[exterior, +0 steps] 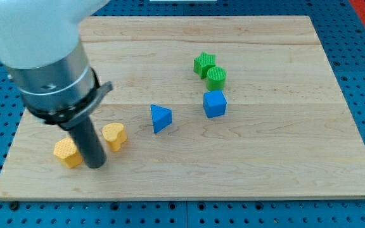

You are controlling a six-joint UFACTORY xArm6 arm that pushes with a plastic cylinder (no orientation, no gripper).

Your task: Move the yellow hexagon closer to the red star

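The yellow hexagon [66, 152] lies near the board's lower left. My tip [96, 165] rests on the board right beside it, on its right side, between it and a yellow heart-shaped block [114, 135]. No red star shows in the view. The arm's large body covers the upper left of the board.
A blue triangle block [160, 118] lies in the middle. A blue cube [214, 104] sits right of it, with a green cylinder [216, 78] and a green star [204, 64] above. The wooden board [277, 158] is edged by blue pegboard.
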